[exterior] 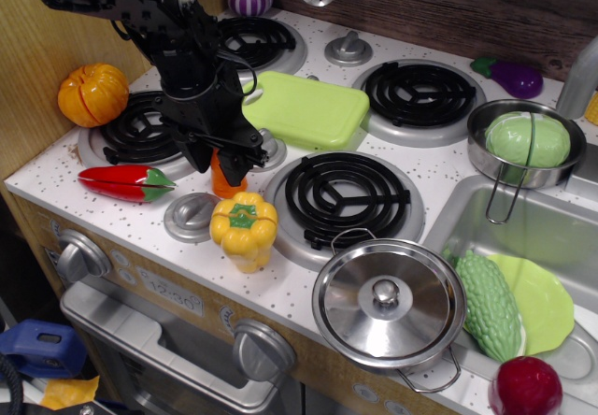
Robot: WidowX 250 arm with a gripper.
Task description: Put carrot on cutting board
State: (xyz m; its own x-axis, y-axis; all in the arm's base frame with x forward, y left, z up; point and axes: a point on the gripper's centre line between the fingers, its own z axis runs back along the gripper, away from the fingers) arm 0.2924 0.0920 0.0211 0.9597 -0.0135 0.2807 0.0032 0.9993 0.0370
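The carrot, a stubby orange ridged cone, stands upright on the white counter just behind the yellow pepper. My gripper is down over the carrot's top, with one black finger on each side of it. The fingers sit close against the carrot, but I cannot tell whether they press on it. The lime-green cutting board lies flat between the two back burners, up and to the right of the gripper, with nothing on it.
A red chili and an orange pumpkin lie to the left. A burner knob is at the front and a steel lid at the front right. A pot with a green vegetable and the sink are on the right.
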